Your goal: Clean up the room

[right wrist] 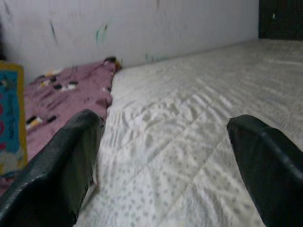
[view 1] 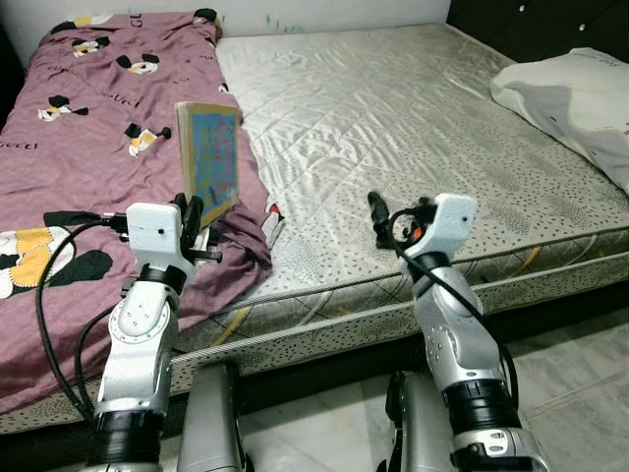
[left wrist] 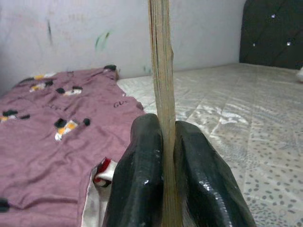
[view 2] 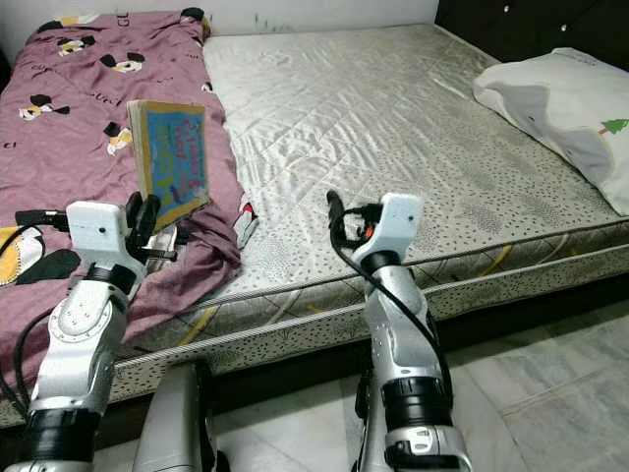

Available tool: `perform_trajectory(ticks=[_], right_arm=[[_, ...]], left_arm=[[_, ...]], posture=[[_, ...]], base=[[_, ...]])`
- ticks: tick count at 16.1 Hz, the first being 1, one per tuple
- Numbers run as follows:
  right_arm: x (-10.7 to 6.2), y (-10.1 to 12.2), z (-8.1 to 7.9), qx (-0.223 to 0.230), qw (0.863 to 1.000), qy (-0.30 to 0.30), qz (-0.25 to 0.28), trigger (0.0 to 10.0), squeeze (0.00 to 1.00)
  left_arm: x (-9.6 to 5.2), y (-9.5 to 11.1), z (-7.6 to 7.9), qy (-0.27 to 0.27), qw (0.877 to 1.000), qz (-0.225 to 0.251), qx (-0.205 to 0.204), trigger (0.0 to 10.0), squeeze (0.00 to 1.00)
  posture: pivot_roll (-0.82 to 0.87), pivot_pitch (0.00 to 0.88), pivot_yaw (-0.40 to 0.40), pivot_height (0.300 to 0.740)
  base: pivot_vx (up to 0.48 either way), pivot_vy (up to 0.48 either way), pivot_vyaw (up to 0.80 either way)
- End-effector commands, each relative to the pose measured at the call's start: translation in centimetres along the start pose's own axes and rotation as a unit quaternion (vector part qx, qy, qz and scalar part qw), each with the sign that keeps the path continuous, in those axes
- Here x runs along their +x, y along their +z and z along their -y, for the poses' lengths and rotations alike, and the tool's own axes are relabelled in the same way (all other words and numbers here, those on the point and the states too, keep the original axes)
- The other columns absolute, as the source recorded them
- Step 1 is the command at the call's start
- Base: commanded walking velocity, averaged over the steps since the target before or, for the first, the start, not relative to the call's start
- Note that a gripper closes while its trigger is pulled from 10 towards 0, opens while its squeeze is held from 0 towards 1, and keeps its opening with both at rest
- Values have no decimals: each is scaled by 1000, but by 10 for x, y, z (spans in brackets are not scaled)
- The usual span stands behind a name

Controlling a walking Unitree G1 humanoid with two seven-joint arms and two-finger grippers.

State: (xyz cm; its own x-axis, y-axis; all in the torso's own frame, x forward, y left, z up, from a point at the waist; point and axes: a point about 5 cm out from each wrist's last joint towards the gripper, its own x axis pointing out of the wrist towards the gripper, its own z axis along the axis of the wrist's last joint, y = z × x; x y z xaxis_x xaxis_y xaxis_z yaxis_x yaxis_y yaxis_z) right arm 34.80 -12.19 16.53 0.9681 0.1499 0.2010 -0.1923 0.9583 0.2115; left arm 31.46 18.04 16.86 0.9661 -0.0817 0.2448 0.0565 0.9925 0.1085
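The pillow [view 1: 575,103] at the mattress's [view 1: 413,128] far corner is cut off by the picture's edge. The book's [view 1: 209,157] cover print is too blurred to read. The pink blanket [view 1: 79,147] hides the mattress beneath it and runs off the picture's edge.

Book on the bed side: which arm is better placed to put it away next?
Left. The left gripper is shut on the book, holding it upright above the purple blanket; the right gripper is open.
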Motion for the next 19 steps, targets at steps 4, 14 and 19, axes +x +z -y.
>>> perform_trajectory(ticks=[4,14,19], right_arm=[[10,10,-8,23,1000,1,20,10000,0],[-1,-2,-5,28,999,-26,11,10000,0],[-15,-11,-3,18,999,-27,-11,10000,0]], left_arm=[[-8,8,10,-15,1000,-4,5,10000,0],[-12,-4,48,-44,998,13,-30,10000,0],[-10,-3,42,-18,999,15,-29,10000,0]], posture=[[47,0,9,562],[10,4,36,663],[-2,38,19,720]], base=[[0,0,0],[0,0,0],[0,0,0]])
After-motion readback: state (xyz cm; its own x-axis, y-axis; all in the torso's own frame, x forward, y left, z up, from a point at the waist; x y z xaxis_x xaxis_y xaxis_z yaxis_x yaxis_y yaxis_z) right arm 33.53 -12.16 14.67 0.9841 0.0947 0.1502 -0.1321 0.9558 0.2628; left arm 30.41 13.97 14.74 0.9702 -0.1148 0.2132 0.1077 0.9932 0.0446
